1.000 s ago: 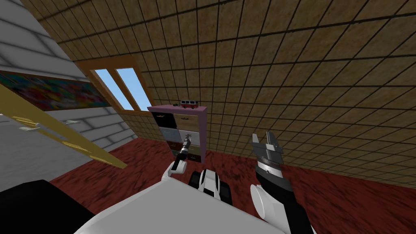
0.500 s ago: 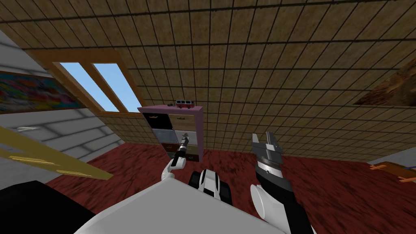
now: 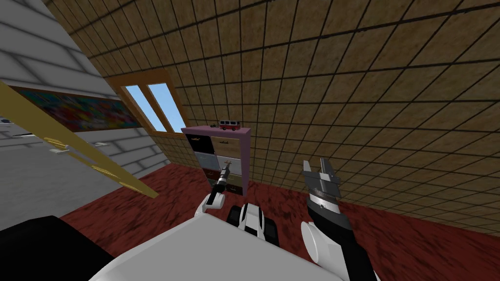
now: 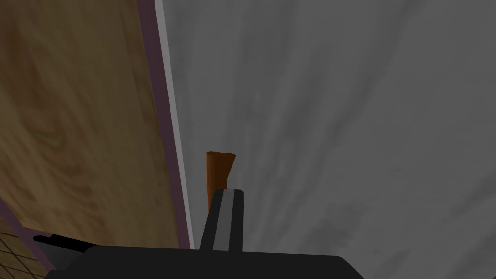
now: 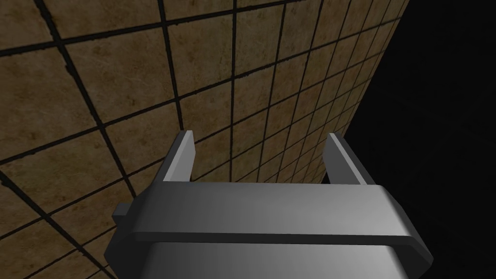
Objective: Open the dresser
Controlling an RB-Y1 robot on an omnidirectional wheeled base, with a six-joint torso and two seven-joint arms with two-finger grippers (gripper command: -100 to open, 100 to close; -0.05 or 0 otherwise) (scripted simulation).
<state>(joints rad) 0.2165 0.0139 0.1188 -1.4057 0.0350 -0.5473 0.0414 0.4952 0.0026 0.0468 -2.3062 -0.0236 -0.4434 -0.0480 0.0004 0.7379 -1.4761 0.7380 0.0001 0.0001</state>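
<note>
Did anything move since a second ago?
Only my body swung, then swung back. The left gripper stays shut on a handle of the dresser, which looks as shut as before. The right gripper stays raised and open.

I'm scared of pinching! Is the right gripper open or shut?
Open: the right gripper holds its fingers wide apart, nothing between them.

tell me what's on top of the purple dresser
A small red and white toy van stands on the purple-framed dresser, a tiny unidentifiable dark object beside it. The top behind the van is hidden.
</note>
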